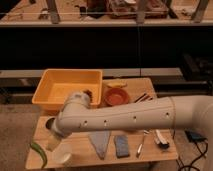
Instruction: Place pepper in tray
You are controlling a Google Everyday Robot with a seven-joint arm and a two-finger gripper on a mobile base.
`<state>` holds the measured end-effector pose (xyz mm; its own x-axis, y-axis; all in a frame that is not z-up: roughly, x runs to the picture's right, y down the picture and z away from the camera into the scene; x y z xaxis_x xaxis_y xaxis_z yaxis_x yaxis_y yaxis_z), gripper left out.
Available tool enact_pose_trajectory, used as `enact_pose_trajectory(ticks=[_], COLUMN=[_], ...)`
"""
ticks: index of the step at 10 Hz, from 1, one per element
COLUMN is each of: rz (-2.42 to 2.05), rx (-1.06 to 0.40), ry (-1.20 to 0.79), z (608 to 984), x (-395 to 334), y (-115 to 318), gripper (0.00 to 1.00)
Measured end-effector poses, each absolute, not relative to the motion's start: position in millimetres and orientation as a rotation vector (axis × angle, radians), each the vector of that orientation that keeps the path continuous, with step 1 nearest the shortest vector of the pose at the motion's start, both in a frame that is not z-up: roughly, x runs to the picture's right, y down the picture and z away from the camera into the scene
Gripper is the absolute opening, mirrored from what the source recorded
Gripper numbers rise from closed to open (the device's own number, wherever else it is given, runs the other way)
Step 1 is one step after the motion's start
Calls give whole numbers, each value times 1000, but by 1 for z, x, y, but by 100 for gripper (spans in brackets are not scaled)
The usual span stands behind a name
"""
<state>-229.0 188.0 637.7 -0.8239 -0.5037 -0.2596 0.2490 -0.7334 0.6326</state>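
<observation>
Since only one camera view is supplied, everything below is read from it.

The pepper (pixel 39 154) is seen at the front-left corner of the table (pixel 160 154). It lies flat and curved, just beside a small white cup (pixel 63 159), and is not lifted. The tray (pixel 46 94) is located at the back-left of the table, well apart from the pepper.

The gripper (pixel 53 144) is found at the end of the white arm (pixel 130 120). It hangs well above the front-left area, roughly between the pepper and the white cup. Contact with the pepper is not shown. Whether the gripper is released or clenched cannot be told, and nothing is seen held in it.

A metal cup (pixel 48 123) is partly hidden behind the wrist. An orange-red bowl (pixel 116 96), a grey cloth (pixel 100 142) and a blue-grey sponge (pixel 121 145) are noted further right, none in the way.

Handling, as judged:
- The pepper is expected to be light and fairly stiff, with smooth waxy skin.
- Slip is likely if it is pinched at the tapered tip.
- The thin stem is not to be trusted as a grasp point.
- A pinch across the thicker mid-body, square to its length, is advised.
- The white cup could be knocked on descent.

The task is judged to be at the reach/pre-grasp step.
</observation>
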Motion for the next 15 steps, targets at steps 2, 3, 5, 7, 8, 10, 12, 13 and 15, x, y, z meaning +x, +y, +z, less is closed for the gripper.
enact_pose_trajectory(ticks=[2, 3, 5, 7, 8, 10, 12, 13, 15], rz=[-2526, -2523, -2515, -2517, -2524, -2526, -2531, -2544, -2537], rx=[594, 591, 583, 583, 583, 578, 592, 599, 606], ry=[-871, -883, -891, -892, -894, -902, -922, -927, -958], z=[646, 653, 664, 675, 679, 684, 680, 677, 680], x=[-243, -250, -261, -275, -284, -290, -291, -292, -297], y=[202, 206, 211, 217, 221, 227, 237, 242, 249], gripper=[80, 80, 80, 80, 80, 80, 80, 80, 80])
